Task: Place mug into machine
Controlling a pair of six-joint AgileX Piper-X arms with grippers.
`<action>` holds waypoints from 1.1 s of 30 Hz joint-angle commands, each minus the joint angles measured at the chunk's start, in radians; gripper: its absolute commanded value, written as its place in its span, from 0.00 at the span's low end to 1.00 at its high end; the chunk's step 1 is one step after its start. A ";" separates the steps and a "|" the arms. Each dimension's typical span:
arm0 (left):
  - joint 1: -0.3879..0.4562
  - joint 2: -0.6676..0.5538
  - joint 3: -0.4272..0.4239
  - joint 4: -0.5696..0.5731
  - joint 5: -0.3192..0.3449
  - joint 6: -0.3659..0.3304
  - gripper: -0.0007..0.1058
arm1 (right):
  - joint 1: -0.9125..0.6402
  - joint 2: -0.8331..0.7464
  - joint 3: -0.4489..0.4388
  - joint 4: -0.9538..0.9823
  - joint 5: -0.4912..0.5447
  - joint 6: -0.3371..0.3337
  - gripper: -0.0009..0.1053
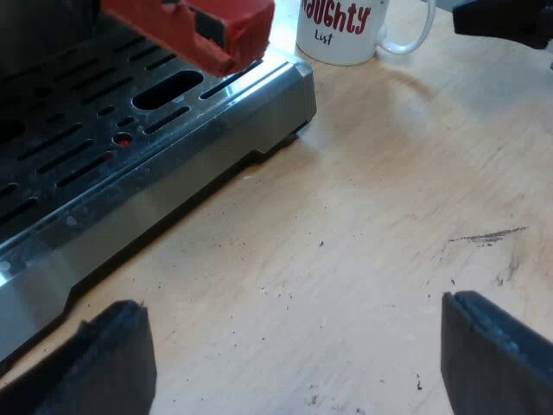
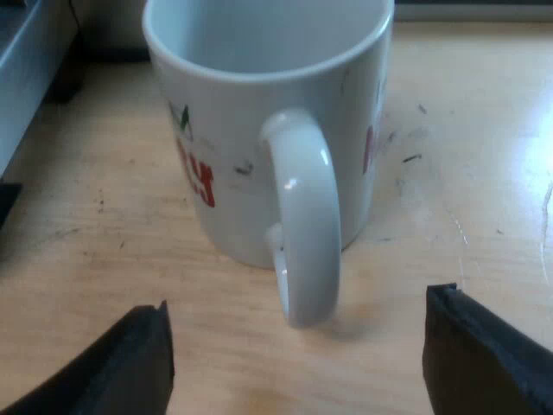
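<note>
The mug [image 2: 251, 130] stands upright on the counter [image 2: 484, 173], its long axis vertical and its open mouth up. It is white with red lettering, and its handle [image 2: 302, 216] points straight back at the right gripper [image 2: 298, 346]. That gripper's fingers [image 2: 467, 346] are spread wide, one on each side of the handle and apart from it, grasping nothing and touching nothing. Seen from the left arm, the mug stands on the counter beyond the corner of the espresso machine's slotted metal drip tray [image 1: 216, 130], off the tray and apart from it, with the right gripper's dark shape near its handle. The red end [image 1: 199, 26] of the holder's handle juts out above the tray. The left gripper [image 1: 294, 346] hangs over bare counter just beside the tray's near edge, its fingers [image 1: 112, 363] released and wide apart, with nothing between them.
</note>
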 commanded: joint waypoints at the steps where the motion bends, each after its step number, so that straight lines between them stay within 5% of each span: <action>1: -0.003 -0.001 -0.001 -0.015 0.013 0.005 0.67 | -0.001 0.087 -0.003 -0.115 0.002 -0.012 0.60; 12: -0.003 -0.001 -0.001 -0.015 0.013 0.005 0.67 | -0.001 0.485 -0.041 -0.464 0.002 0.011 0.60; 22: -0.003 -0.001 -0.001 -0.015 0.013 0.005 0.67 | -0.001 0.686 -0.146 -0.508 -0.053 0.011 0.59; 25: -0.003 -0.001 -0.001 -0.015 0.013 0.005 0.67 | -0.001 0.699 -0.160 -0.508 -0.053 0.011 0.44; 29: -0.003 -0.001 -0.001 -0.015 0.013 0.005 0.67 | -0.001 0.696 -0.160 -0.508 -0.053 0.011 0.05; 33: -0.003 -0.001 -0.001 -0.015 0.013 0.005 0.67 | -0.001 0.657 -0.160 -0.485 -0.067 0.012 0.01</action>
